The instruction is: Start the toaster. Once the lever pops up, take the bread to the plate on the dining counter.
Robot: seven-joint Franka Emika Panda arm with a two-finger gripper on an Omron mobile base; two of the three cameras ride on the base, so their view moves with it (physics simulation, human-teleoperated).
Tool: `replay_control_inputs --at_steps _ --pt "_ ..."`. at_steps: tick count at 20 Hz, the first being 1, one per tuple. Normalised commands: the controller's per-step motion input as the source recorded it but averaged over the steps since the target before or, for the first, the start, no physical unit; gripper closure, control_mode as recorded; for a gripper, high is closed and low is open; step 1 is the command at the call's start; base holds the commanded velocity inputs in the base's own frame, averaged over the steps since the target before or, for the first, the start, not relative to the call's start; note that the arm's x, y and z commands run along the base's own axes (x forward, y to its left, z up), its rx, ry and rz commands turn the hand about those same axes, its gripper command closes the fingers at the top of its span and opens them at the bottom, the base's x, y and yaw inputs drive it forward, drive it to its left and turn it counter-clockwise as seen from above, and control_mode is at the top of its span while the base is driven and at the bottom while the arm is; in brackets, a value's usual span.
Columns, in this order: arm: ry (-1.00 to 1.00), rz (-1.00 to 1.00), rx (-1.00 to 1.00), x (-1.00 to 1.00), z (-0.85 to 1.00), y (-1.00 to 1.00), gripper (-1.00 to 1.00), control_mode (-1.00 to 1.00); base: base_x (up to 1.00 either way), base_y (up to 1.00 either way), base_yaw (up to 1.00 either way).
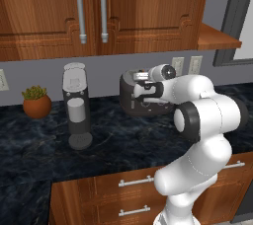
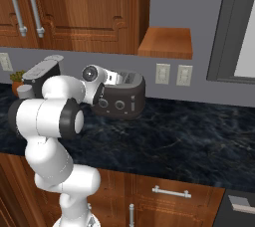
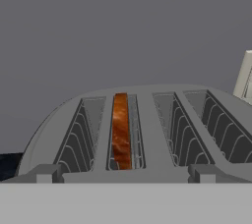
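The dark grey toaster (image 1: pixel 129 101) (image 2: pixel 124 99) stands on the black stone counter against the wall. Its silver top (image 3: pixel 147 120) has four slots, and the bread (image 3: pixel 120 129) stands sunk in the second one from the left, brown edge up. On the front face I see round knobs and the lever (image 2: pixel 133 104), a small slotted tab to their right. My gripper (image 1: pixel 143 90) (image 3: pixel 125 176) is open at the toaster's upper front edge, with the fingertips (image 3: pixel 47 174) wide apart and holding nothing. The plate and the dining counter are out of view.
A tall silver-and-black coffee machine (image 1: pixel 76 105) stands left of the toaster, and a potted plant (image 1: pixel 36 101) further left. Wood wall cabinets (image 1: pixel 99 12) hang overhead, with a small shelf (image 2: pixel 167 42) to the right. Two wall outlets (image 2: pixel 172 74) sit behind the toaster. Drawers (image 1: pixel 133 189) run below the counter.
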Motion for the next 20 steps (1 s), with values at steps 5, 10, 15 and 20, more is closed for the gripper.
replay_control_inputs --at_steps 5,10,15,20 --pt "0.0 0.0 0.0 0.0 0.0 0.0 -1.0 -1.0 0.0 0.0 0.0" --pt "0.0 0.0 0.0 0.0 0.0 0.0 -1.0 -1.0 0.0 0.0 0.0" --pt "0.0 0.0 0.0 0.0 0.0 0.0 -1.0 -1.0 0.0 0.0 0.0" --pt "0.0 0.0 0.0 0.0 0.0 0.0 -1.0 -1.0 0.0 0.0 0.0"
